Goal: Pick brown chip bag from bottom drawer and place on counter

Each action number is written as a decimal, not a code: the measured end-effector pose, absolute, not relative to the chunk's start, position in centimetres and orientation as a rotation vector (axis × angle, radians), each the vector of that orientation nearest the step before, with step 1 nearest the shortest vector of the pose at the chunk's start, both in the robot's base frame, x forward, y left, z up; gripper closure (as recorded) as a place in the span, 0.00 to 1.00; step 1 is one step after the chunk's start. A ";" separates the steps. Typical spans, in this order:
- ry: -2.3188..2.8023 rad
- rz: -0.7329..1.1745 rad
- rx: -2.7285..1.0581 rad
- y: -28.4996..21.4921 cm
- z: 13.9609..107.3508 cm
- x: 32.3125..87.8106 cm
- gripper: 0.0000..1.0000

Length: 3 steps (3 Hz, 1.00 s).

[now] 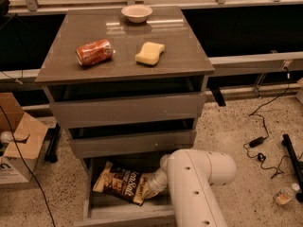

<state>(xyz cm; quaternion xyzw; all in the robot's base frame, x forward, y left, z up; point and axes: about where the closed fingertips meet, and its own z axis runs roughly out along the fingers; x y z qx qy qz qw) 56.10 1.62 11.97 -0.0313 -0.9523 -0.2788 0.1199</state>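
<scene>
— Where does the camera look from?
— High, in front of the cabinet point(128, 110), tilted down over the worktop point(180, 51) into the open bottom drawer point(125, 215). The arm point(196, 188) looms close beneath it, its gripper point(149, 187) low in that drawer by the brown chip bag point(120, 182).

In bottom drawer point(124, 213), hand point(151, 187) beside brown chip bag point(119, 183).

perhaps terrazzo floor point(236, 126), cardboard box point(21, 143) at left

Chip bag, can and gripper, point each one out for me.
chip bag point(120, 183): camera view, middle of its dark front.
can point(94, 52): camera view, middle of its red side.
gripper point(150, 187): camera view, its tip, at the bag's right end.
</scene>
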 end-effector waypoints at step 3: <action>-2.884 -1.088 0.089 4.3 22.5 58.7 0.27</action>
